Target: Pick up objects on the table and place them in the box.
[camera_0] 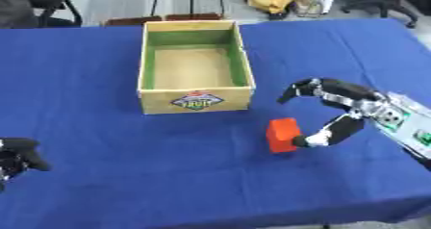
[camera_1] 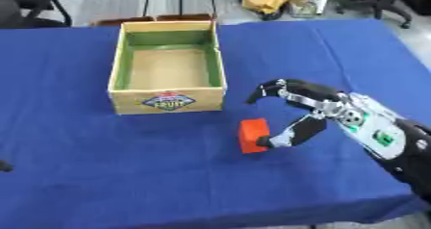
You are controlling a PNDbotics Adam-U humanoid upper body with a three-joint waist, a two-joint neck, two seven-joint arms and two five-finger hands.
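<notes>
Sits on the blue tablecloth at about 5 o'clock from the box: a red-orange block, upright, apart from the box front and well inside the table edge. Reached by the right hand from 3 o'clock — thumb tip touching the block's right face low down, fingers arched above and beyond it toward 12 o'clock, spread wide, not yet closed on anything. Looks like a grasp being set up: thumb braced on one side so the fingers can come down on the far side and pinch. Not lifted; block resting on the cloth.

Stands at 12 o'clock from centre: a wooden box, open-topped, green inner walls, bare tan floor, a printed label on its front face. Nothing inside as far as the floor shows. Long axis running away from the robot, near wall facing the block — probably a short carry up and over that wall.

Parked at 8 o'clock, by the lower-left edge: the left hand, dark, idle, away from block and box; finger state not clear enough to call.
</notes>
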